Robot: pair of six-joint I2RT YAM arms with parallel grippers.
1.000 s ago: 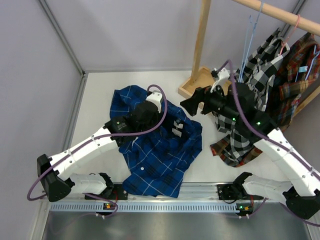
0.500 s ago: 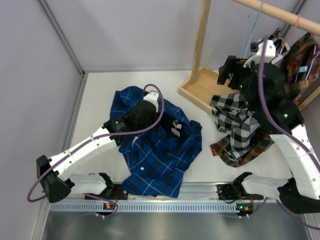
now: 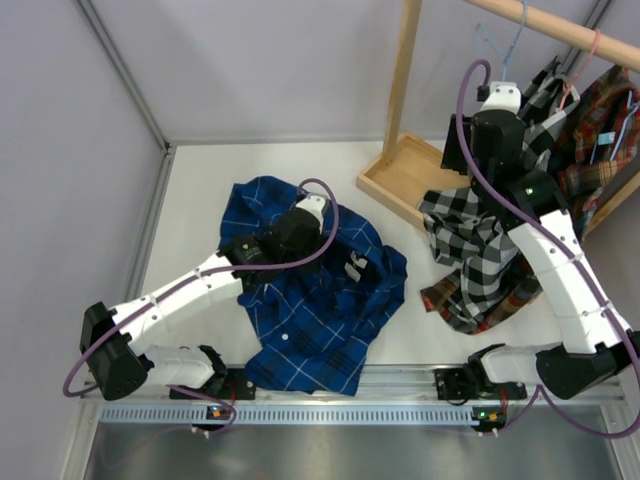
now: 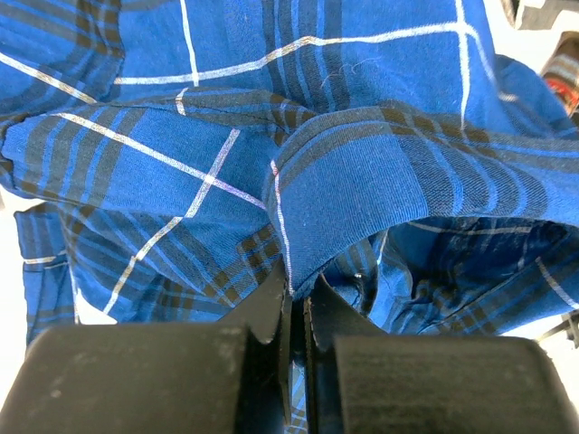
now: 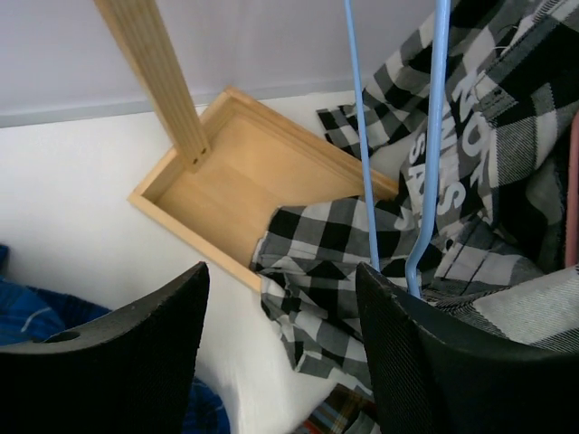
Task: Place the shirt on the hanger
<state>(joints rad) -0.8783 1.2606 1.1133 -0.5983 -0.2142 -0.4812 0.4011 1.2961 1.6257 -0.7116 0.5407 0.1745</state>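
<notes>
Both wrist views alone tell — left tool (image 4: 297, 312) pinching shirt (image 4: 362, 172), right tool (image 5: 280, 285) spread near hanger (image 5: 435, 136).

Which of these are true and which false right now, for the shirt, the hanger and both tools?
1. The left tool is shut on a fold of the shirt. True.
2. The right tool is shut on the hanger. False: its fingers are wide open, and the hanger wire is ahead of them, not gripped.
3. The hanger hangs from the rail. True.
4. The shirt is on the hanger. False: it lies crumpled on the table.
</notes>
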